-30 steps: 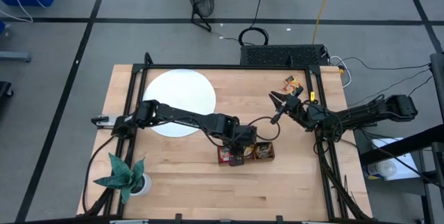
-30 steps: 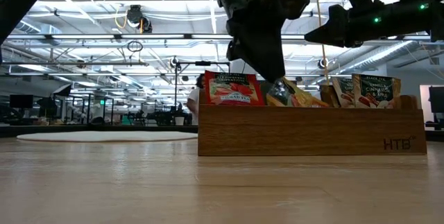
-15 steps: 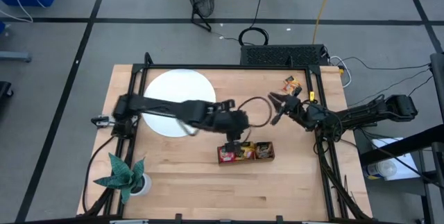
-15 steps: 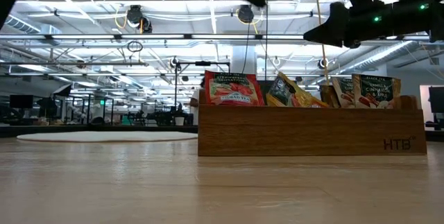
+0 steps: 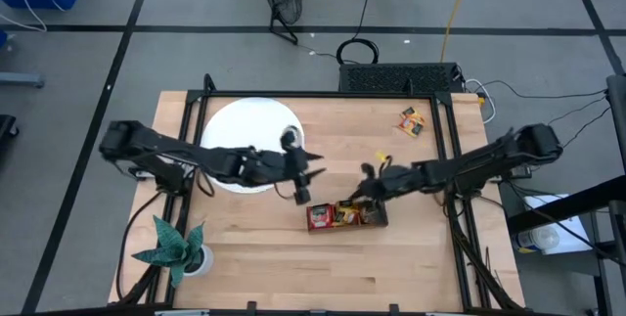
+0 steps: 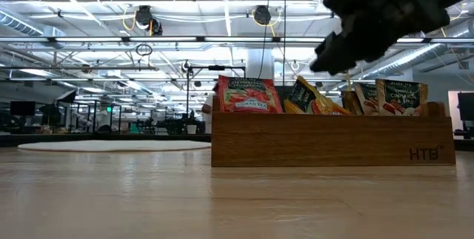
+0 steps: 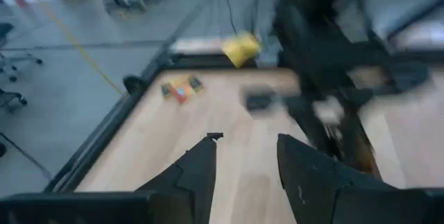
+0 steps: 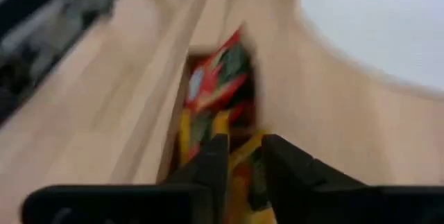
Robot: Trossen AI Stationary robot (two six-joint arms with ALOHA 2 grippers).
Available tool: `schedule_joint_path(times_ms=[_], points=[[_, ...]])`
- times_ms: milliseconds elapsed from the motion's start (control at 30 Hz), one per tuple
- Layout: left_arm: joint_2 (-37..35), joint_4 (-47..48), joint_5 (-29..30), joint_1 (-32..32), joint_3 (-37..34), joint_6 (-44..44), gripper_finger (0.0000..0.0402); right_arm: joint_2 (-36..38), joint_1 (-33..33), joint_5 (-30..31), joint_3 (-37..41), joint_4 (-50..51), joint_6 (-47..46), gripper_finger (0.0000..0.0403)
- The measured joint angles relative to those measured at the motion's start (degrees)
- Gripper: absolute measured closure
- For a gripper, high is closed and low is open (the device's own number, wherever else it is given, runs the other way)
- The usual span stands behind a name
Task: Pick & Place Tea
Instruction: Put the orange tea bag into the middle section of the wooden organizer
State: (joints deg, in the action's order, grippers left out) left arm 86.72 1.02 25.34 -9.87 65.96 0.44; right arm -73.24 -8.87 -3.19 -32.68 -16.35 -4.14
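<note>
Small flat tea sachets (image 5: 344, 215) in red, green and yellow wrappers stand in the brown wooden tray (image 6: 332, 140). The right gripper (image 5: 369, 181), fingers a narrow gap apart and apparently empty, hangs over the tray. The left gripper (image 5: 305, 175), open and empty, hovers beside the white disc (image 5: 243, 125).

1. Brown wooden tray (image 6: 333, 140) holding tea sachets (image 5: 344, 214) with red, green and orange-yellow wrappers.
2. White round disc (image 5: 252, 130) on a pale wood table (image 5: 391, 267).
3. Black arms.
4. Green plant (image 5: 174, 246) in a white pot.
</note>
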Motion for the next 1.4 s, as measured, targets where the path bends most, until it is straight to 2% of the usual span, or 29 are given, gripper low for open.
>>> schedule_joint_path(times_ms=[133, 233, 333, 467, 533, 767, 867, 967, 1067, 1267, 1400], points=[[-4.49, -13.32, -1.55, 2.68, -11.3, -3.73, 0.0245, -6.32, -1.83, -0.14, -3.51, 3.28, 0.57, 0.0282], [-5.68, -19.34, -3.22, 4.16, -16.42, -5.38, 0.0245, -8.44, -2.24, 0.04, -4.67, 2.78, 0.56, 0.0252], [-5.65, -21.35, -4.4, 5.0, -18.5, -5.72, 0.0245, -9.44, -2.24, 0.05, -4.91, 2.36, -0.32, 0.0235], [-5.12, -21.79, -4.8, 5.79, -18.58, -5.75, 0.0245, -10.43, -2.24, -0.01, -5.15, -0.39, -1.15, 0.0231], [-4.92, -21.49, -4.89, 6.06, -18.64, -5.56, 0.0245, -11.19, -2.24, -0.27, -5.14, -0.81, -1.16, 0.0237], [-4.98, -22.14, -4.91, 6.32, -18.6, -5.03, 0.0245, -12.94, -2.11, -8.71, -5.06, -5.51, -1.22, 0.0286], [-4.98, -22.07, -4.89, 6.38, -18.6, -5.02, 0.0245, -12.94, -2.11, -8.98, -5.06, -7.26, -0.57, 0.0326], [-4.98, -21.72, -4.89, 6.42, -18.6, -5.02, 0.0245, -12.96, -2.09, -8.78, -5.08, -7.64, 2.33, 0.0383], [-4.98, -21.23, -4.89, 6.42, -18.6, -4.98, 0.0245, -12.96, -3.03, -4.22, -5.06, -8.57, 3.09, 0.0396], [-4.98, -19.84, -4.89, 6.42, -18.6, -5.05, 0.0245, -12.94, -7.25, 12.6, -5.06, -7.73, 2.65, 0.0402], [-4.98, -19.09, -4.87, 6.42, -18.6, -5.05, 0.0245, -12.94, -10.89, 22.73, -5.04, -11.65, 1.99, 0.0403]])
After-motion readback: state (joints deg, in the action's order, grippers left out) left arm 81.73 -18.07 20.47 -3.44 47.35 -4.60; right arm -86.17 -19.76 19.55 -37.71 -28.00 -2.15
